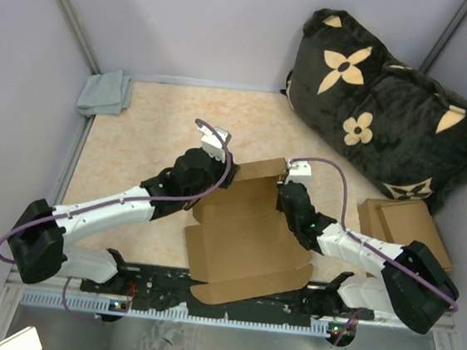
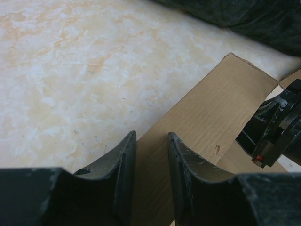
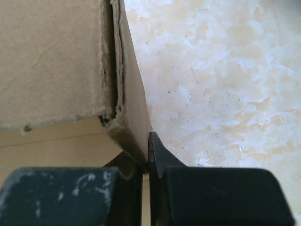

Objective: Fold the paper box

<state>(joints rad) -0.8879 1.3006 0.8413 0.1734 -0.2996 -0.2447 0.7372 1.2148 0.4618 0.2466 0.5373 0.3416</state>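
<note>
Since the plain brown cardboard paper box [image 1: 247,247] is light but stiff, hold its thin walls: right fingers [image 3: 157,157] pinch one, left fingers [image 2: 124,160] half apart, maybe empty.

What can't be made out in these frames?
Left wrist: whether the fingers of the left gripper touch the box; the frame's bottom edge cuts that off.
Right wrist: the inner fingertip of the right gripper, partly behind the box wall it pinches.
Top: both grippers' fingertips, hidden under their wrists.
Top: cardboard stack, partly under the right arm.
</note>
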